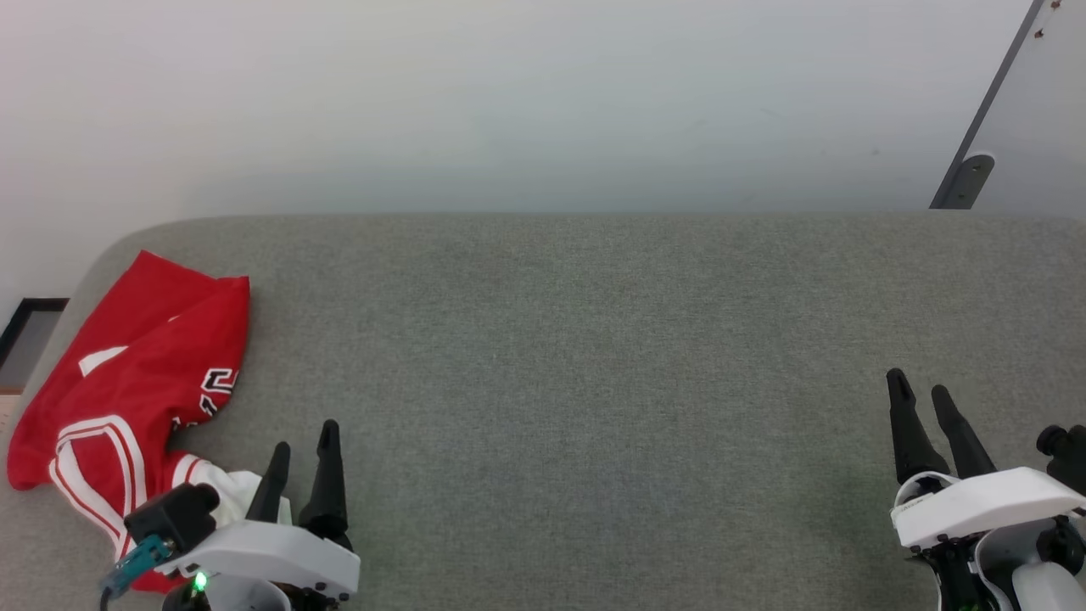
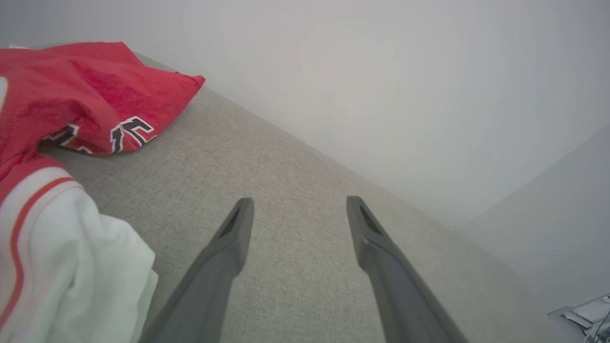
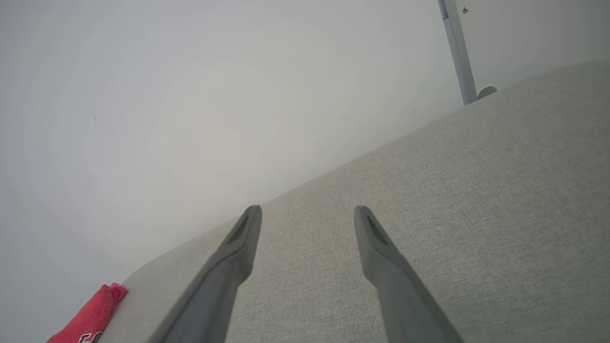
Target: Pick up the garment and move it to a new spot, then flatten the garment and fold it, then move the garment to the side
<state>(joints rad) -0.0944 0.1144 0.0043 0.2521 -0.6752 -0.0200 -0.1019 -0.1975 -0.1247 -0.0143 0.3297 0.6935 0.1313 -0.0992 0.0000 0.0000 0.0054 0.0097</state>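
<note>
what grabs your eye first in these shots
The bright red garment, bunched at the left end of the grey padded surface, with white stripes and a black-and-white number print. Then the two dark-fingered grippers near the bottom: the left gripper open beside the garment, the right gripper open over bare fabric far right.

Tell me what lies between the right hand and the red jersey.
In the head view, the left hand, open, sits just beside the jersey. The rest of the stretch across to the right hand is bare grey surface.
</note>
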